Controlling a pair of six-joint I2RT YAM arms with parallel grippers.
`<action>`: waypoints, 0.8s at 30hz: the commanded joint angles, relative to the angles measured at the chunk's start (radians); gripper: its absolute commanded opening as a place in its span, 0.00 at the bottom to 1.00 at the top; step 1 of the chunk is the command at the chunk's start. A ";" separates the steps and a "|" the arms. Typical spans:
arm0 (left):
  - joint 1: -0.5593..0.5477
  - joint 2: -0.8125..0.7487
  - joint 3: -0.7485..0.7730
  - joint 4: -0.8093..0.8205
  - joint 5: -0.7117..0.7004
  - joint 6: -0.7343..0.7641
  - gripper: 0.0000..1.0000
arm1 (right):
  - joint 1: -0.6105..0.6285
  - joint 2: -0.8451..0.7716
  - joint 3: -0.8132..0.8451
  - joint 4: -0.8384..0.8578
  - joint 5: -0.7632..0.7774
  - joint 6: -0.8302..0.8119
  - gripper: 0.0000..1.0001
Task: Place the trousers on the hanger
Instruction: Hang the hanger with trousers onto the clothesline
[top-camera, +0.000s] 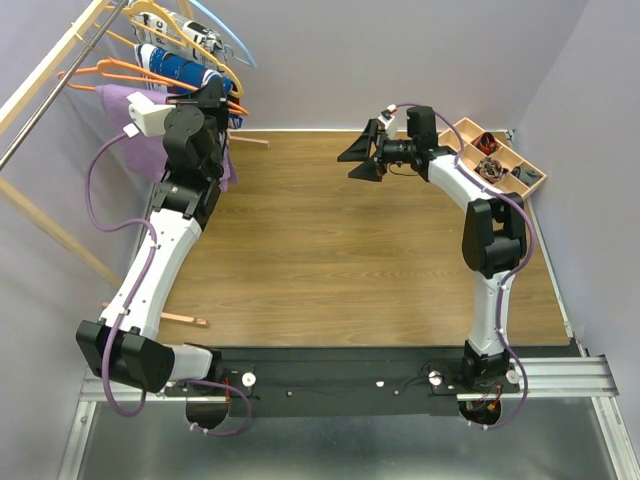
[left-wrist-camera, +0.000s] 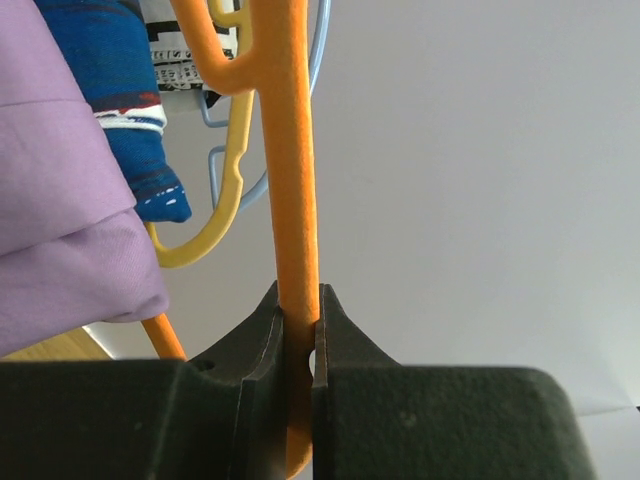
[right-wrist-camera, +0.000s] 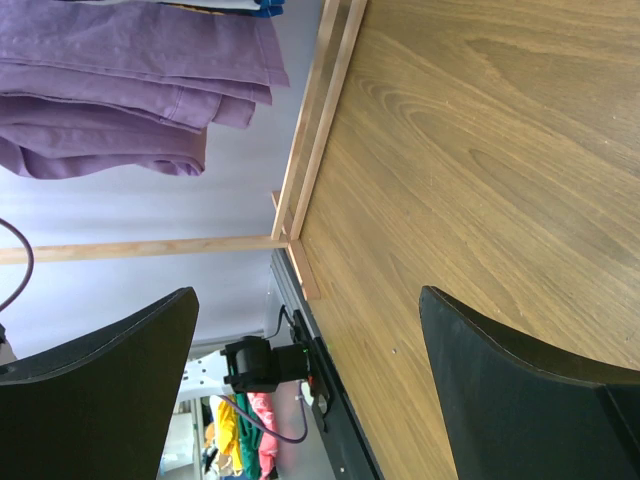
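Observation:
The lilac trousers (top-camera: 118, 101) hang in folds at the wooden rack on the far left, under the orange hanger (top-camera: 105, 70). In the left wrist view the hanger (left-wrist-camera: 291, 180) runs straight up as an orange rod. My left gripper (left-wrist-camera: 298, 303) is shut on it, with the trousers (left-wrist-camera: 60, 220) just to its left. My right gripper (top-camera: 362, 156) hovers over the table's far middle, open and holding nothing. Its wrist view looks between the open gripper (right-wrist-camera: 308, 296) across the table towards the hanging trousers (right-wrist-camera: 130, 90).
A pale yellow hanger (left-wrist-camera: 228, 175), a light blue hanger (left-wrist-camera: 318, 60) and a blue patterned garment (left-wrist-camera: 115, 95) hang beside the orange one. The wooden rack (top-camera: 48, 75) leans along the left side, its foot (right-wrist-camera: 303, 262) on the table. A compartment tray (top-camera: 505, 160) sits at far right.

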 joint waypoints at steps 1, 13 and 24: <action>0.003 -0.010 -0.008 0.069 0.037 0.014 0.00 | -0.008 -0.007 0.006 -0.009 -0.013 0.009 1.00; 0.003 -0.016 0.006 0.079 0.099 0.135 0.48 | -0.008 -0.047 -0.054 -0.009 0.005 0.001 1.00; 0.005 -0.104 -0.072 0.049 0.101 0.204 0.60 | -0.008 -0.099 -0.115 -0.012 0.021 -0.013 1.00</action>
